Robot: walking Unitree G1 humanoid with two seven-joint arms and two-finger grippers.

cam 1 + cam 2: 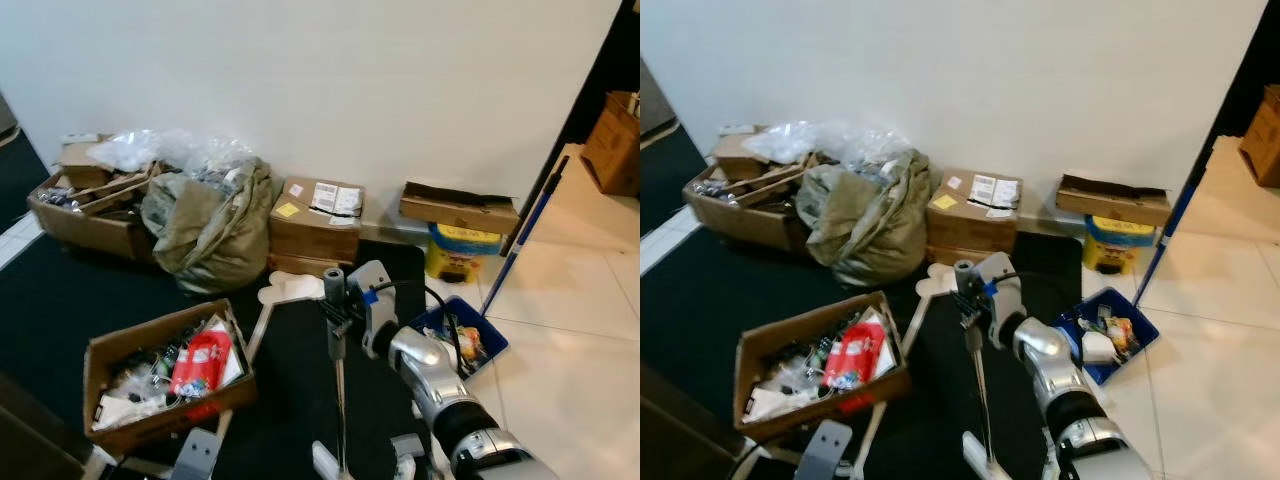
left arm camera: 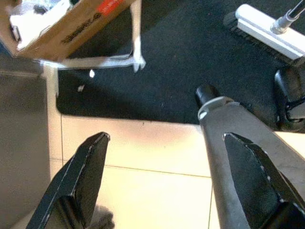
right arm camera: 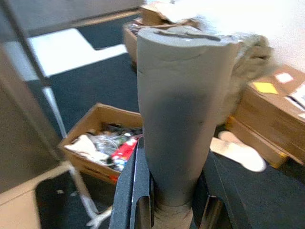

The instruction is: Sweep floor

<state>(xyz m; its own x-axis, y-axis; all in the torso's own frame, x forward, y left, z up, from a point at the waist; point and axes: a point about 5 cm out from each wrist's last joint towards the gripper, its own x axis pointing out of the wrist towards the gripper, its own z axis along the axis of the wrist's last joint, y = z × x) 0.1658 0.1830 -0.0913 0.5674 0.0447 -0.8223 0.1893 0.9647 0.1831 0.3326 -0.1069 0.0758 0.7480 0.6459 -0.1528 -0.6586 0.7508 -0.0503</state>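
While right gripper (image 1: 340,300) clamps broom handle (image 3: 176,124), cardboard box (image 1: 110,360) (packaging inside)

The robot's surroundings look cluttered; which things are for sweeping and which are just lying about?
For sweeping:
broom handle, held by the right gripper
broom head
blue dustpan

Lying about:
open cardboard box of rubbish
stuffed sack
taped box
yellow tub
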